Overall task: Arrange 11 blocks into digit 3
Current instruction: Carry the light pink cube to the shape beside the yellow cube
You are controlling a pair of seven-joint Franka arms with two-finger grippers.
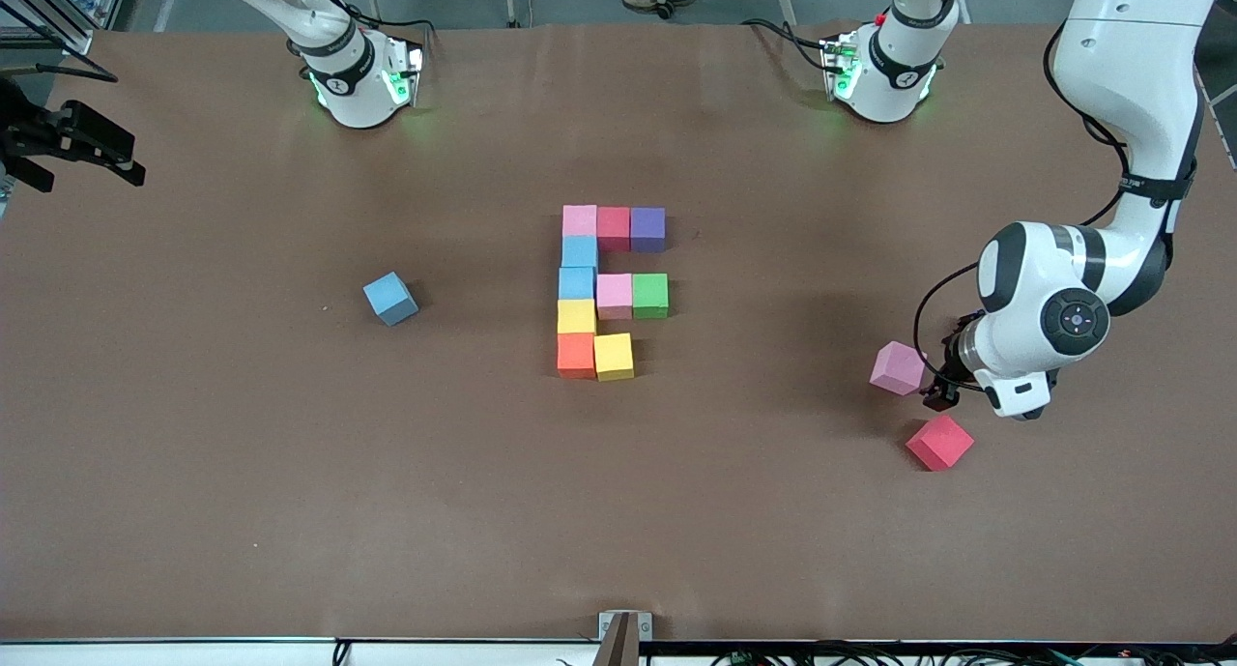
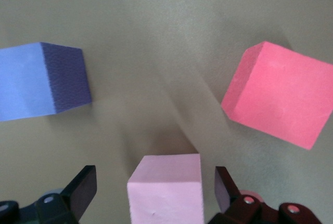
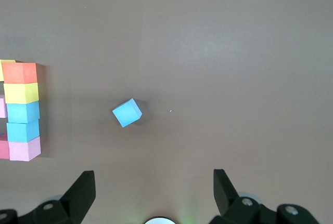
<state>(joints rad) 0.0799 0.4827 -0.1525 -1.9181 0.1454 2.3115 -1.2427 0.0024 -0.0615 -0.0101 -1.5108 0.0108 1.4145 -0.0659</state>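
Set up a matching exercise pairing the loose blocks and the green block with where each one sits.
Things
1. loose pink block
2. loose blue block
3. loose red block
4. green block

Places
A. alone, toward the right arm's end of the table
B. in the figure's middle bar
C. between the open fingers of the left gripper
D. just nearer the front camera than the pink one

Pairs: 1-C, 2-A, 3-D, 4-B

Three cameras, one table
High front view faces the bases; the left wrist hangs close over a pink block (image 2: 165, 187), the right wrist higher, sharing the blue block (image 3: 127, 113).
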